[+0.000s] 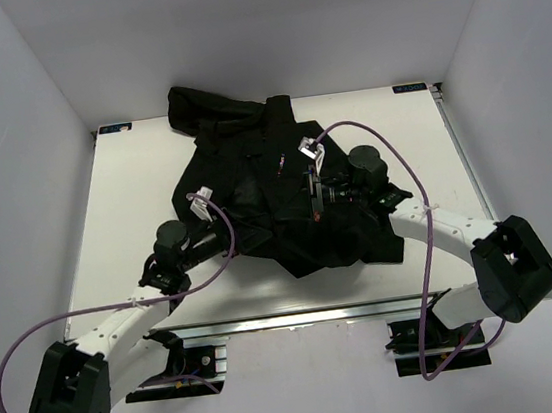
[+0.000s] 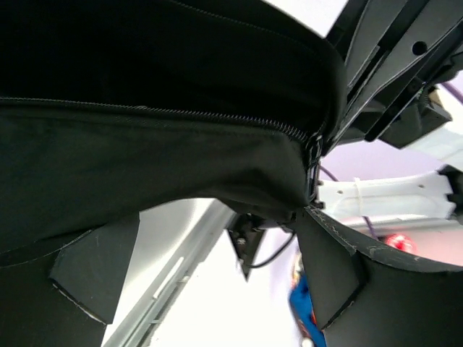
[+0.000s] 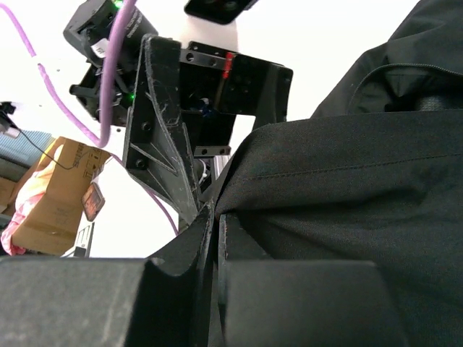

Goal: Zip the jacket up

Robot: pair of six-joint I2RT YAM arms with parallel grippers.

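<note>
Jacket (image 1: 285, 195) lies spread across the middle of the white table (image 1: 136, 214), hem towards the arm bases and collar towards the far edge. Nearest, the left gripper (image 2: 221, 217) stands wide open with nothing clamped; the hem and the lower end of the zipper (image 2: 181, 116) hang loose between its fingers (image 2: 94, 278), draped over them rather than held. That is the first risk: with no anchor at the bottom, any pull along the zipper would probably carry the whole front panel with it instead of running the slider; the cloth would bunch and the teeth would stay apart. Loose cloth so close to open fingers could also catch if that arm moves off sideways.

Further in, the right gripper (image 3: 215, 217) is closed, its tips tight together right at an edge of black fabric; I cannot tell whether it pinches the zip pull, a fold of cloth, or nothing. A grip on cloth alone would likely slip, or only lift the panel.

Farthest, a sleeve (image 1: 199, 110) and the collar sit crumpled at the table's far edge; a rucked track up there could jam the slider short of the top; a hard tug might drag the jacket off that edge.
</note>
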